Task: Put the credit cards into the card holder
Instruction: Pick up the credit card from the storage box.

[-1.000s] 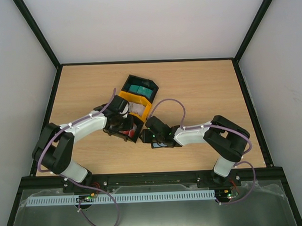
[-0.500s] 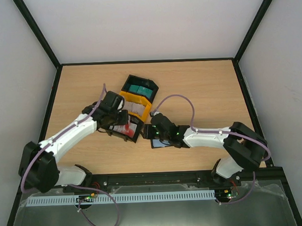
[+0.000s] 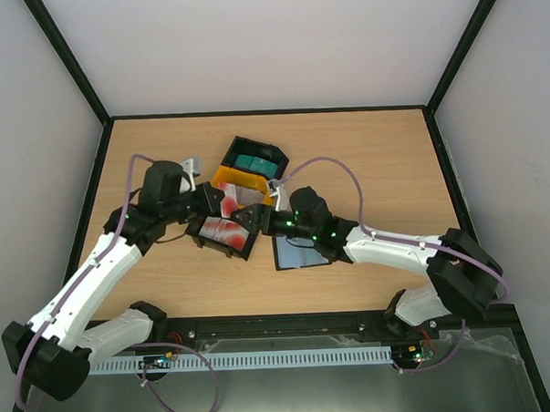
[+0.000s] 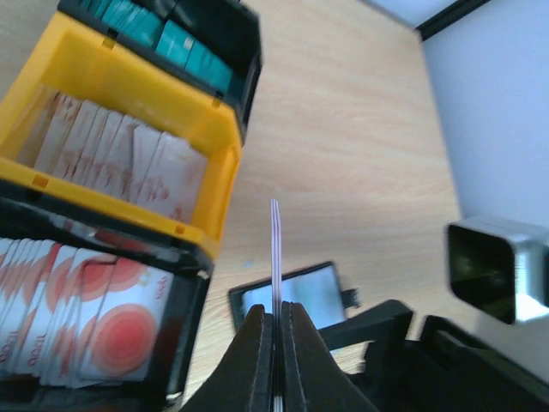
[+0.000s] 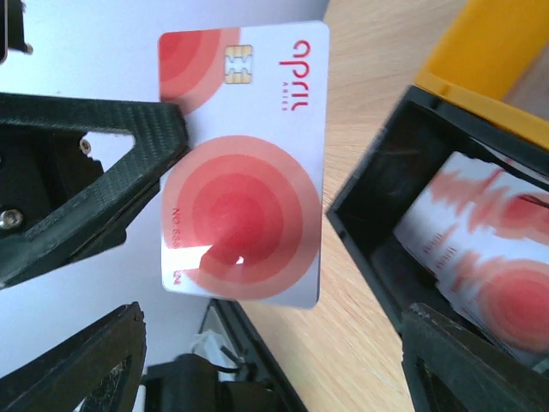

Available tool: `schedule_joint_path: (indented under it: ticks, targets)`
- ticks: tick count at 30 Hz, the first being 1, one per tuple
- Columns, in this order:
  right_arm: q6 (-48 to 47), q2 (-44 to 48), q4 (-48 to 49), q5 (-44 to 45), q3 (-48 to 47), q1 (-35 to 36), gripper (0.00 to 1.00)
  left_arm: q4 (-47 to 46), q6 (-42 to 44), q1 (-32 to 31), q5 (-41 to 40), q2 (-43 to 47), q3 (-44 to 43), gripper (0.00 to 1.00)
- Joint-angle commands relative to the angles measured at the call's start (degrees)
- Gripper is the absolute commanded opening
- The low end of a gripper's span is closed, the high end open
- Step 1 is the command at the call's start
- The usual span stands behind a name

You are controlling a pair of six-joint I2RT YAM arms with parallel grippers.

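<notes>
My left gripper (image 4: 275,314) is shut on one red-and-white credit card (image 4: 275,249), seen edge-on and upright above the table. In the right wrist view that card (image 5: 244,163) faces the camera, with a left finger (image 5: 94,163) across its side. My right gripper (image 5: 273,313) stands open just below the card, without touching it. The card holder (image 3: 302,250) lies open on the table beside the right arm and shows past the card in the left wrist view (image 4: 300,296). In the top view the left gripper (image 3: 227,204) and right gripper (image 3: 254,216) meet over the bins.
Three bins stand in a row. The near black bin (image 3: 207,236) holds red-and-white cards (image 4: 86,318). The yellow bin (image 3: 226,178) holds pale cards (image 4: 129,154). The far black bin (image 3: 277,155) holds teal cards (image 3: 255,163). Bare wood lies right of the holder.
The left gripper has lifted a red-and-white card out of the near black bin and raised it well above the table. The right gripper opened wide and moved off the card holder toward the card.
</notes>
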State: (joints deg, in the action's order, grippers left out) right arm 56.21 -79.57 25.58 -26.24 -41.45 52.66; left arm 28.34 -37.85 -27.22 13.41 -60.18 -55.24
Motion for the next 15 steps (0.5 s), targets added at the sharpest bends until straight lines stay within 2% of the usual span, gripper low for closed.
schedule_joint_path:
  ticks: [1, 6, 10, 12, 15]
  targets:
    - [2.74, -3.47, 5.31, -4.92, -5.17, -0.97, 0.79, -4.39, -4.58, 3.64, 9.22, 3.43, -0.48, 0.02]
    - [7.59, -5.56, 13.29, -8.14, -5.68, -2.40, 0.69, -8.06, -7.05, 8.01, 18.89, 5.72, 1.54, 0.02]
    - [11.92, -8.07, 20.18, -11.83, -7.00, -3.00, 0.54, -12.33, -9.75, 10.11, 25.93, 6.65, 3.76, 0.02]
    - [13.95, -8.83, 23.21, -12.56, -6.93, -3.18, 0.44, -13.61, -10.42, 10.70, 28.05, 6.80, 4.23, 0.02]
    - [15.93, -9.37, 25.98, -12.53, -6.75, -3.51, 0.34, -14.30, -10.98, 11.40, 30.06, 6.83, 4.68, 0.03]
